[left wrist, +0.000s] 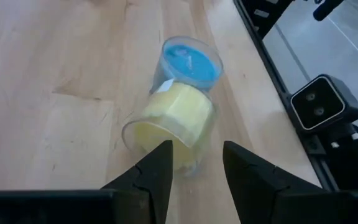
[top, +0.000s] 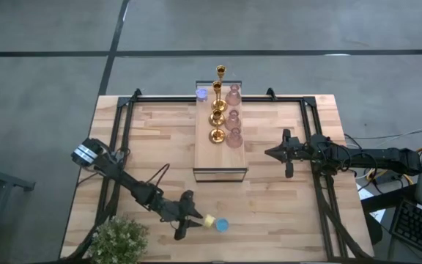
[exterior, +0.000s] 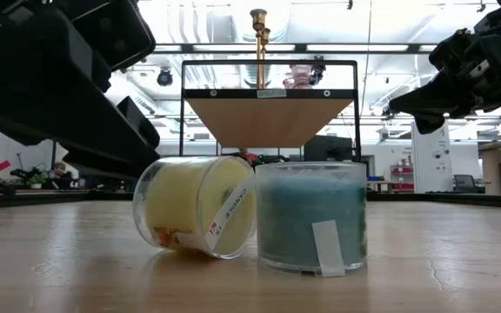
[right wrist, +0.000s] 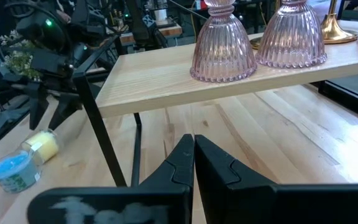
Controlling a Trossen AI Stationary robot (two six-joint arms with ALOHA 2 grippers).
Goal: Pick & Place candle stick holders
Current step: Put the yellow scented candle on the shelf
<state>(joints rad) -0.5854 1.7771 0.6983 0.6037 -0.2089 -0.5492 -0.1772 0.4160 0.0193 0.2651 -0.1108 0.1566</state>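
Note:
A yellow round cup lies tipped on its side near the table's front edge, leaning against an upright blue cup; both show in the low view. My left gripper is open, its fingers on either side of the yellow cup's near end. Three gold holders, three pink ones and a purple cup stand on the raised light-wood shelf. My right gripper is shut and empty, right of the shelf. My left gripper slopes down from the table's left side, with one finger at the yellow cup's open rim. I cannot tell whether it touches the cup. The cup rests on the table on its lower edge and against the blue cup.
A green leafy plant stands at the front left corner, close in front of my left arm. Black frame rails run along both table sides. A small camera sits at the front edge. Bare wood lies between the shelf and the cups.

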